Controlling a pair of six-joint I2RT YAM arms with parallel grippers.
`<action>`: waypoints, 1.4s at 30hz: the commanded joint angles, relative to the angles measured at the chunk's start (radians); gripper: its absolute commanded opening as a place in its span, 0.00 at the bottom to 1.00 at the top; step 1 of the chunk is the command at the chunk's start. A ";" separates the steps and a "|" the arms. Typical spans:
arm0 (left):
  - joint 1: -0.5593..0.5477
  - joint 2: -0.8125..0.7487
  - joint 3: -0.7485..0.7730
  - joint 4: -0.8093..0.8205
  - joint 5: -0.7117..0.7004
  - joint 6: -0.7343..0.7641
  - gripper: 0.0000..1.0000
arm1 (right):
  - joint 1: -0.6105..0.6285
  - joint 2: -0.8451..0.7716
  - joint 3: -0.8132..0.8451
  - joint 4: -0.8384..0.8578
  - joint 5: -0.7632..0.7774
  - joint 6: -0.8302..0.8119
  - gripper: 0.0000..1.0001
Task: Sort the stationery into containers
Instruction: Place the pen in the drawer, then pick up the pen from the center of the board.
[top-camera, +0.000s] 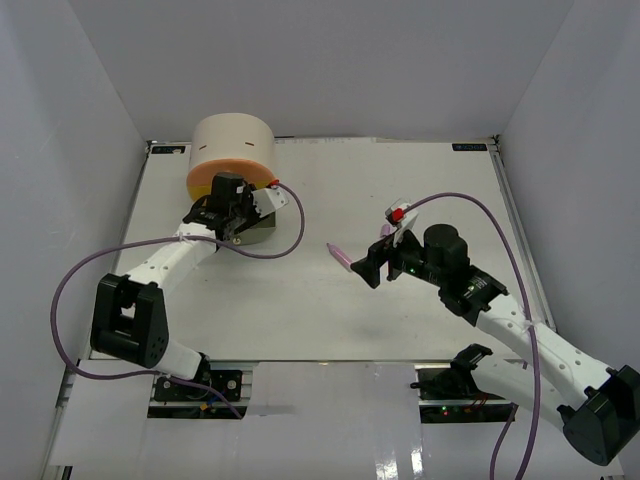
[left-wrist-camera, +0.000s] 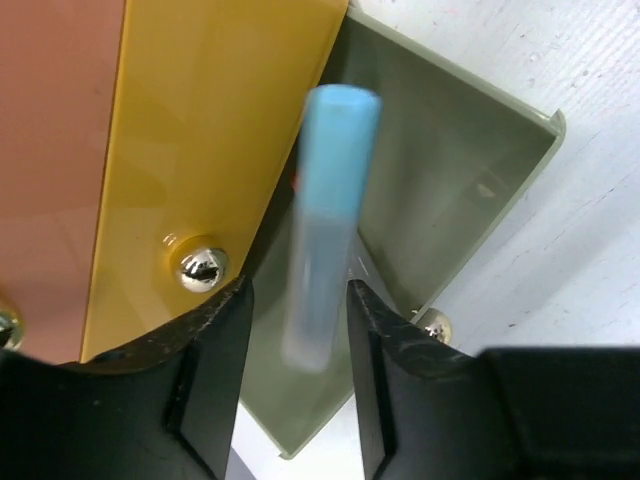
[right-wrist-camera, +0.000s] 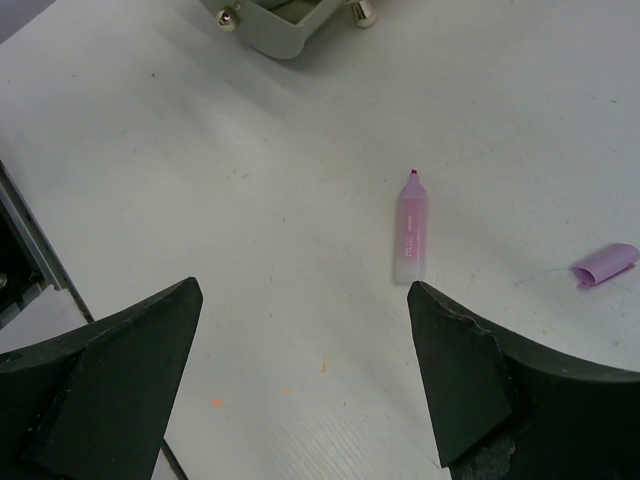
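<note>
In the top view, your left gripper (top-camera: 235, 215) hung over the pulled-out grey-green drawer (top-camera: 262, 228) at the foot of the round cabinet (top-camera: 233, 140). Your right gripper (top-camera: 372, 265) sat mid-table, just beside a pink marker (top-camera: 339, 256).

In the left wrist view, the jaws stood partly apart around a blue marker (left-wrist-camera: 325, 230), with a gap on one side. The marker was blurred, so it was probably loose and dropping into the drawer, though I could not be sure. The yellow drawer (left-wrist-camera: 200, 130) above was shut.

In the right wrist view, your right gripper was spread wide and held nothing. The pink marker lay ahead on the table (right-wrist-camera: 150, 180), with a purple cap (right-wrist-camera: 605, 265) well off to its side.

The blue marker was all but filed. The pink marker and the cap remained.
</note>
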 joint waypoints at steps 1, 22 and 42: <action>0.003 -0.011 0.040 0.016 0.031 0.012 0.54 | -0.002 -0.008 -0.008 -0.024 0.014 -0.009 0.90; 0.005 -0.396 -0.038 0.151 0.108 -0.816 0.98 | 0.024 0.427 0.185 -0.100 0.184 -0.171 0.93; 0.003 -0.689 -0.219 -0.047 0.088 -1.261 0.98 | 0.068 0.782 0.296 -0.113 0.241 -0.236 0.65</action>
